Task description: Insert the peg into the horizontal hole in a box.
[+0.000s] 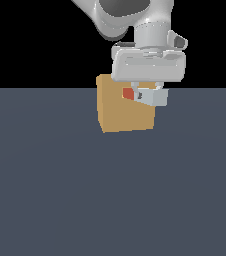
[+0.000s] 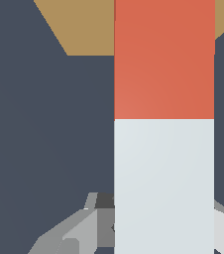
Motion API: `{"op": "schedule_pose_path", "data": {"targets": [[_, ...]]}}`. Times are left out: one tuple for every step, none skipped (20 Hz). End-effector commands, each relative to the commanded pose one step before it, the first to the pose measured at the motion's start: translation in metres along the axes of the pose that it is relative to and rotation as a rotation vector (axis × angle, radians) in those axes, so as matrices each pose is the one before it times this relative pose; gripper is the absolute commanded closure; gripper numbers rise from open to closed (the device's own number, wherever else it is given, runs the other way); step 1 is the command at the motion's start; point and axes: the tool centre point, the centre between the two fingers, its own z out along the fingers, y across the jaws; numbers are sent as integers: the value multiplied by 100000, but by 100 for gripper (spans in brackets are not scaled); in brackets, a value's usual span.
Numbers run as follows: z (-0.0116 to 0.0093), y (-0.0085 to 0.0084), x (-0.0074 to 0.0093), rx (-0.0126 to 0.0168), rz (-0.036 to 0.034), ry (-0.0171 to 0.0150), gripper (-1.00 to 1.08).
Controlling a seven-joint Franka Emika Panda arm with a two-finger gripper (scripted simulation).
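The gripper has its jaws clamped on the peg's grey half; the red end meets the box; no writing shows.

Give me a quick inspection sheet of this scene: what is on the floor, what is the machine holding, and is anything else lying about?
Surface: flat dark blue-grey floor, bare where visible.
Box: tan cube standing on the floor, under the arm.
Peg: red-orange and pale grey bar held level, red end pointing at the box face.
Hole: hidden behind the peg; cannot tell whether the tip has entered.
Clutter: nothing seen.
Pincer: shut on the peg's pale half.
Cables: nothing seen.
Surroundings: plain black background above the floor.
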Motion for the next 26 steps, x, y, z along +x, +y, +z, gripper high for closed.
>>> {"op": "schedule_pose_path", "data": {"targets": [[-316, 133, 14, -550, -57, -19, 108], [265, -111, -3, 459, 26, 19, 108], [0, -3, 46, 0, 0, 0, 108], [1, -8, 141, 0, 0, 0, 108], [1, -12, 235, 0, 0, 0, 108], [2, -14, 330, 0, 0, 0, 108], [-31, -22, 433, -47, -13, -2, 108], [3, -14, 518, 0, 0, 0, 108], [-31, -20, 617, -48, -8, -2, 108], [4, -10, 705, 0, 0, 0, 108], [-30, -16, 802, -49, -5, -1, 108], [5, -6, 892, 0, 0, 0, 108], [-30, -13, 987, -49, -3, 0, 108], [-29, -12, 1076, -49, -2, 0, 108], [-30, -11, 1047, -49, -1, 1, 108], [4, 0, 952, 0, 0, 0, 108], [-31, -5, 857, -49, 2, 1, 108], [3, 8, 765, 0, 0, 0, 108], [-32, 6, 668, -49, 3, 1, 108], [3, 21, 577, 0, 0, 0, 108], [-32, 20, 480, -49, 6, -1, 108], [2, 34, 390, 0, 0, 0, 108], [1, 39, 297, 0, 0, 0, 108], [1, 38, 205, 0, 0, 0, 108], [1, 28, 114, 0, 0, 0, 108], [0, 10, 34, 0, 0, 0, 108]]}}
